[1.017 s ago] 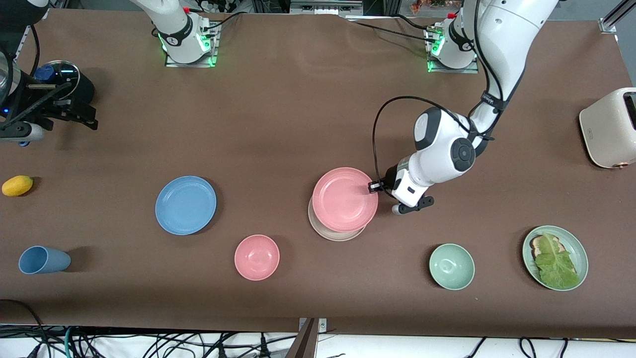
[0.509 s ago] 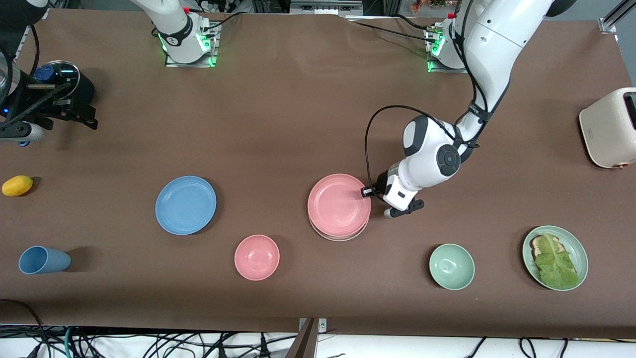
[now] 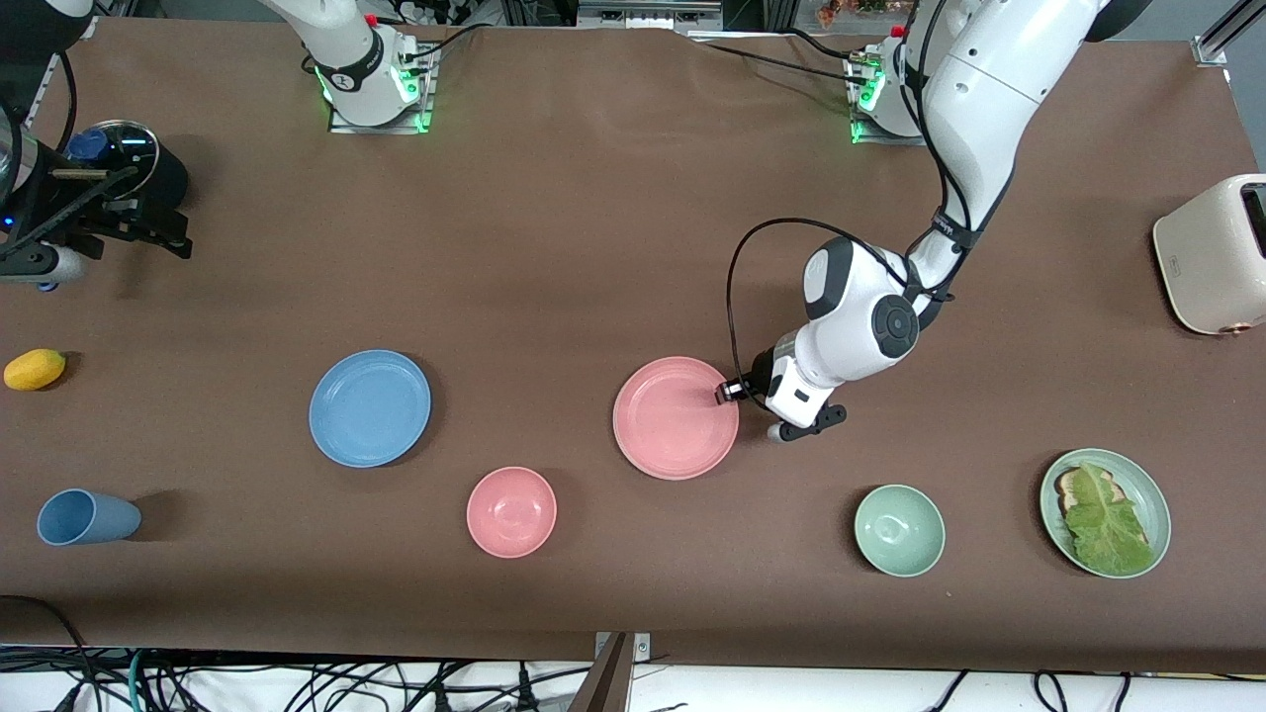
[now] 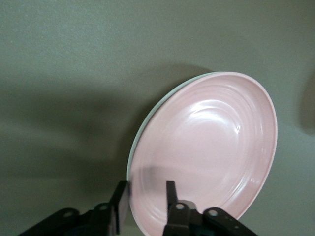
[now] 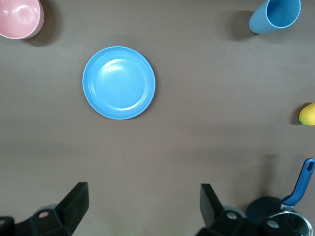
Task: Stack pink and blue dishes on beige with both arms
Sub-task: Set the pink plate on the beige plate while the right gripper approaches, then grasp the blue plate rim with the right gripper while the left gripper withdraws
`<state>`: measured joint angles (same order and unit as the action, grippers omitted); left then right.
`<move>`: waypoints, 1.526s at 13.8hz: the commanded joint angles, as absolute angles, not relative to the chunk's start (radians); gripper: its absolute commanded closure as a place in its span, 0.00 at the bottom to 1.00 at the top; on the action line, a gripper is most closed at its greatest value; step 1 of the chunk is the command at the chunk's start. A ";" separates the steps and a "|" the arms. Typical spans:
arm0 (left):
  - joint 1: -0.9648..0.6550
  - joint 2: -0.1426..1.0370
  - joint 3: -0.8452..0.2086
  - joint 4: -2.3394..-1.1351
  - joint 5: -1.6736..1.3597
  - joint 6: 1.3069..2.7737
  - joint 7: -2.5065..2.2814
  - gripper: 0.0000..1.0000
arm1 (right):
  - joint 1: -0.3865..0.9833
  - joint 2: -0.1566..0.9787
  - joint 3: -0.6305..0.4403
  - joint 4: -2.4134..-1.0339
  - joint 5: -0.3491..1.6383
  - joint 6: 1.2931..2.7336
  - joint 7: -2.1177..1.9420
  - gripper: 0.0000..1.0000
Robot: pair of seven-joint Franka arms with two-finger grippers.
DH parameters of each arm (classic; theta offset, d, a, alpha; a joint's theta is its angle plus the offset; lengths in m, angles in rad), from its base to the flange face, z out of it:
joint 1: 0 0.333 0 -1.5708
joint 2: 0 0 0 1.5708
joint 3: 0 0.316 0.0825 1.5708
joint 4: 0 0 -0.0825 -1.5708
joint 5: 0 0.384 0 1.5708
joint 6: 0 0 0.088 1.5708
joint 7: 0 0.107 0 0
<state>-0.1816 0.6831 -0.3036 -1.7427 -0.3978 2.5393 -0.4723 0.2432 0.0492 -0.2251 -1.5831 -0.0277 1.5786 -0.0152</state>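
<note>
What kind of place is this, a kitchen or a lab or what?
Probably a robotics lab staged as a kitchen: two arm bases bolted to a brown-covered table, loose cables under its near edge, and tableware like the pink plate on the same table as a toaster.

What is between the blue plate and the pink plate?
Nothing: the front view shows only bare brown table between the blue plate and the pink plate.

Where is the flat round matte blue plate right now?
The flat round matte blue plate lies alone on the brown table, toward the right arm's end, between the pink plate and the yellow lemon.
</note>
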 commanded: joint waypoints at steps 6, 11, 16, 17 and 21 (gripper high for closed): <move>-0.187 0.658 -0.291 -1.709 -0.384 2.490 -0.472 0.00 | 0.221 0.069 -0.229 -1.560 -0.021 1.585 -0.015 0.00; -0.130 0.615 -0.296 -1.570 -0.069 2.139 -0.472 0.00 | 0.236 0.231 -0.222 -1.560 -0.031 1.653 -0.020 0.00; -0.098 0.583 -0.298 -1.531 0.122 2.002 -0.356 0.00 | 0.204 0.362 -0.225 -1.635 0.107 1.843 -0.124 0.00; -0.081 0.568 -0.298 -1.531 0.139 1.959 -0.327 0.00 | 0.203 0.385 -0.225 -1.658 0.110 1.906 -0.136 0.00; 0.021 0.505 -0.298 -1.529 0.150 1.869 -0.108 0.00 | 0.204 0.448 -0.224 -1.794 0.109 2.145 -0.170 0.00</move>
<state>-0.0296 0.5494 -0.2923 -1.5234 0.1262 1.9161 -0.2071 0.2103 0.4488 -0.2278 -1.7173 0.0919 2.0472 -0.1326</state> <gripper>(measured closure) 0.000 0.000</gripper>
